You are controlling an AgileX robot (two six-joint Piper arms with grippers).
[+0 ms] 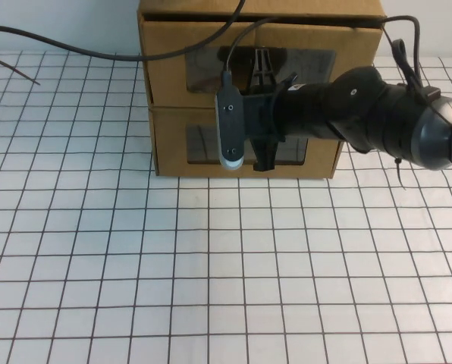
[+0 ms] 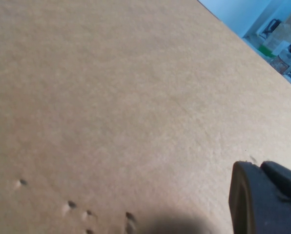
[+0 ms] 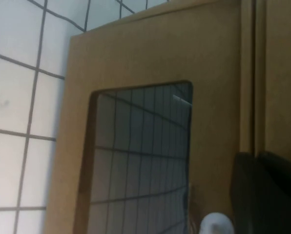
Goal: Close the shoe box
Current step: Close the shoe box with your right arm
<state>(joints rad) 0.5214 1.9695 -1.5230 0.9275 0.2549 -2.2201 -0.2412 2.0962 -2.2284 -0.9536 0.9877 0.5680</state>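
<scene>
Two brown cardboard drawer boxes stand stacked at the back of the table. The upper one is the shoe box [image 1: 165,72], with a wide clear window; it also shows in the right wrist view [image 3: 282,73]. My right gripper [image 1: 265,72] reaches in from the right, shut and empty, with its fingertips against the shoe box's front just above the seam between the boxes; it also shows in the right wrist view [image 3: 257,163]. My left gripper [image 2: 262,168] is out of the high view. It is shut and lies close against a plain cardboard face [image 2: 111,97].
The lower box [image 1: 169,144] has its own window [image 3: 140,161] and a white tab [image 3: 216,224] between that window and the seam. White gridded table [image 1: 211,265] spreads in front. Black cables [image 1: 74,47] run over the back left and the box top.
</scene>
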